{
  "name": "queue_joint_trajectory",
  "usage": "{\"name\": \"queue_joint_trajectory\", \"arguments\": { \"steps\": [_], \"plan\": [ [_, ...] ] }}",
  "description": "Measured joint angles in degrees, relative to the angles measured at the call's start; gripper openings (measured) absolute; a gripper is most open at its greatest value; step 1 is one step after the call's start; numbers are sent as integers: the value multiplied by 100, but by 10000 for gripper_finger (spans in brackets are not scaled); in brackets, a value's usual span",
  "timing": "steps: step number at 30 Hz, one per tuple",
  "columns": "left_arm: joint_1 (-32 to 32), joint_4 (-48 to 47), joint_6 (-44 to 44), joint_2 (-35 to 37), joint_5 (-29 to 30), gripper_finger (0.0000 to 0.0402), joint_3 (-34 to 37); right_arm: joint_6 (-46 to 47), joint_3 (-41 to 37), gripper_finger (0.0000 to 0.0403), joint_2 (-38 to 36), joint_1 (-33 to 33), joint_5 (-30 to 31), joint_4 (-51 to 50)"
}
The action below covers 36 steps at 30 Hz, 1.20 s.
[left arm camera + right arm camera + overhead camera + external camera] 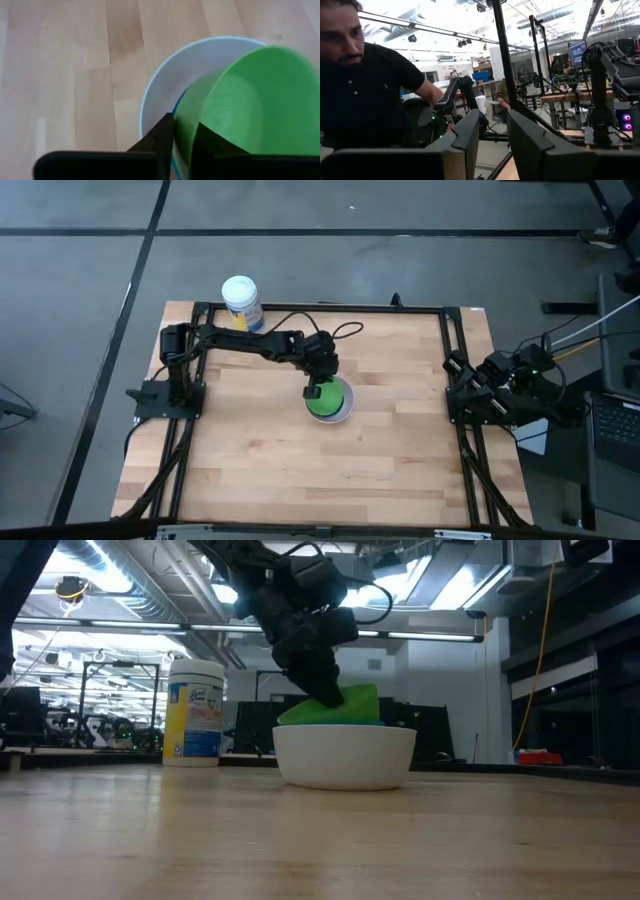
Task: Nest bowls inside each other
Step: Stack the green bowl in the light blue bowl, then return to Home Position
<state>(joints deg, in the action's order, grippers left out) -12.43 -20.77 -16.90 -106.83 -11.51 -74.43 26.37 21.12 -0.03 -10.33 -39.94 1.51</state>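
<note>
A white bowl point(347, 415) stands near the middle of the table. A green bowl point(325, 398) sits tilted inside it point(358, 706), its rim raised above the white rim point(345, 732). A sliver of a blue bowl's rim point(178, 106) shows between the two. My left gripper point(185, 141) reaches down from the far left onto the green bowl point(330, 692) and is shut on its wall. My right gripper point(493, 135) waits raised at the table's right edge point(470, 385), open, with nothing between its fingers. My left gripper has the green bowl's wall at the rim point(186, 125) between its two fingers, one finger inside the bowl point(215, 147) and one outside point(162, 135). The fingers slant down from the table's far left. The bowl tilts, its lower part inside the white bowl.
A white-lidded jar with a blue and yellow label point(242, 302) stands at the table's far left edge point(195, 712). Bare wood lies all around the white bowl. A person in a dark shirt point(365, 85) shows beyond the table in the right wrist view.
</note>
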Motion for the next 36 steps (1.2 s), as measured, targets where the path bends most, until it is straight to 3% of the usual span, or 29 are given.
{"name": "queue_joint_trajectory", "arguments": {
  "steps": [11,15,21,32,36],
  "plan": [
    [-130,430,250,-290,-78,107,-4,-46,0,95,0,0,-105,6],
    [-29,485,426,-530,-400,117,0,20,2,93,0,0,-176,3],
    [239,845,471,-551,-28,115,0,154,4,99,1,0,-257,5],
    [-99,1663,689,218,24,118,-148,135,4,96,2,-2,-407,-18],
    [-731,1712,824,841,-534,112,152,50,6,98,2,0,-783,-23]
  ]
}}
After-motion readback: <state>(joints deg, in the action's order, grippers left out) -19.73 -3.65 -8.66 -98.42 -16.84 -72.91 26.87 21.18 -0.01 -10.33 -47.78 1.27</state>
